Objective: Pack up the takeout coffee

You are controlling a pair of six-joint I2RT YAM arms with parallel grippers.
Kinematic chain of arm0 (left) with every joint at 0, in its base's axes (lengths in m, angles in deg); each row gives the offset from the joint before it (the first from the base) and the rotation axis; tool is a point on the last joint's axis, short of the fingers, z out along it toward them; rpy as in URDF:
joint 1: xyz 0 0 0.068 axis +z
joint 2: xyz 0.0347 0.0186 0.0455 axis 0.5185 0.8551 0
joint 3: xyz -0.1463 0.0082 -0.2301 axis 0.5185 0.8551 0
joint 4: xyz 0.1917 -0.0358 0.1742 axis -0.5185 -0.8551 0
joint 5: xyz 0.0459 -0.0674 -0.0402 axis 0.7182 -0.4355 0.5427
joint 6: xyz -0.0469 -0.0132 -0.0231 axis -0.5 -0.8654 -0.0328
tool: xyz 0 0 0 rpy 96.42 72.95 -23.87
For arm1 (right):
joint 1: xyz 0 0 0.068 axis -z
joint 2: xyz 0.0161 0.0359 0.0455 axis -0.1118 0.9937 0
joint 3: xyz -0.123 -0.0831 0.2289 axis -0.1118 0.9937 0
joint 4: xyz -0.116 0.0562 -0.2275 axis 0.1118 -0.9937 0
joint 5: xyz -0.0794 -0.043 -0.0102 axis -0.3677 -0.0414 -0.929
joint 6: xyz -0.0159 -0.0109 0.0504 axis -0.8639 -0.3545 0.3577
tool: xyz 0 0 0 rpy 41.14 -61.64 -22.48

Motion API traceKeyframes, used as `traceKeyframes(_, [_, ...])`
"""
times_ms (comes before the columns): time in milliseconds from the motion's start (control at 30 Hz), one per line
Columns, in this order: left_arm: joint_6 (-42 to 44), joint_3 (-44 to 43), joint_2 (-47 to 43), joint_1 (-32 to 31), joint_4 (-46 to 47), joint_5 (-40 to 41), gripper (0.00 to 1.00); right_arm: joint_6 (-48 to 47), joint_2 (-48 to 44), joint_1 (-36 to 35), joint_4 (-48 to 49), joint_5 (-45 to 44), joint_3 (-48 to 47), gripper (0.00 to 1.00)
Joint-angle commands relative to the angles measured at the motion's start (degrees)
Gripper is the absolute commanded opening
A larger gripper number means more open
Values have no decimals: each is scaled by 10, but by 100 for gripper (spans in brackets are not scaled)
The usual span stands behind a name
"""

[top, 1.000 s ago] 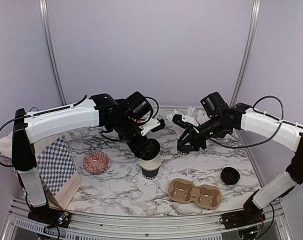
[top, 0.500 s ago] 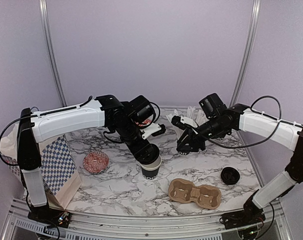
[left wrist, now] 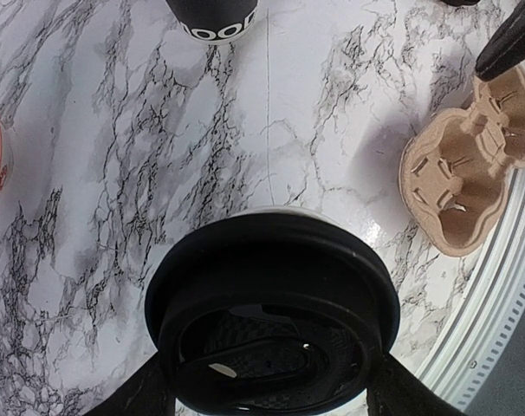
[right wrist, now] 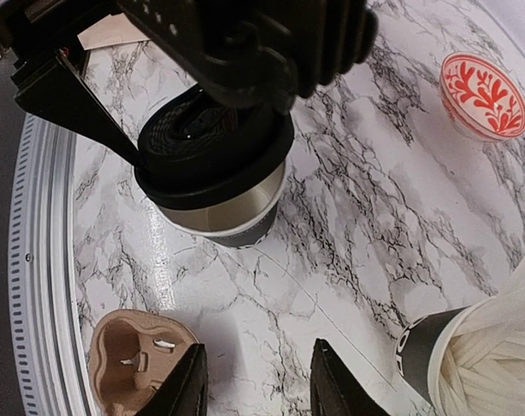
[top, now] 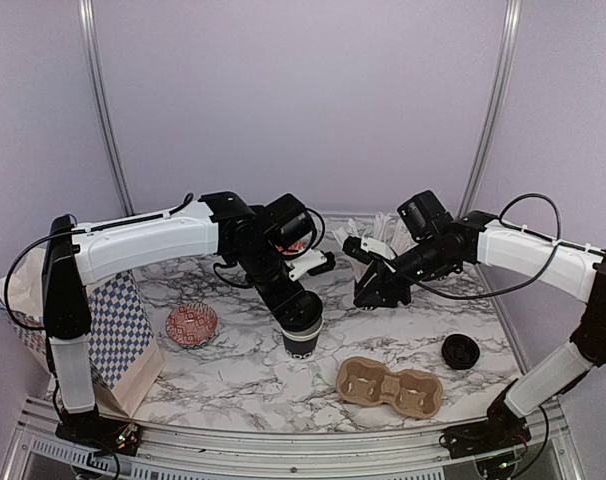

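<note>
Two white-and-black arms rise from the lower corners of the overhead view and bend inward. The left arm climbs from the lower left, elbows high at the left edge, then stretches right toward the centre, its black wrist turned steeply downward. The left gripper points down just left of centre, its fingers pressed against opposite sides of a round black lid, holding it tilted. The right arm climbs from the lower right, bends at the right edge and reaches left and slightly down. The right gripper sits right of centre, angled downward, its fingers parted, gripping nothing.
</note>
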Motion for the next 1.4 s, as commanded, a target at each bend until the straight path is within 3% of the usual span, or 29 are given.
traceKeyframes(0, [-5,-30,5,1,-32,-6,74,0,-8,-6,9,-3,-3,39])
traceKeyframes(267, [-6,-33,13,1,-61,21,74,-1,-6,-6,8,-3,-3,39])
traceKeyframes(1000, [-10,-59,51,-3,-62,-6,75,-3,-12,-6,10,-6,8,39])
traceKeyframes(1367, [-18,-66,24,-4,-70,8,74,-3,-12,-6,9,-5,7,39])
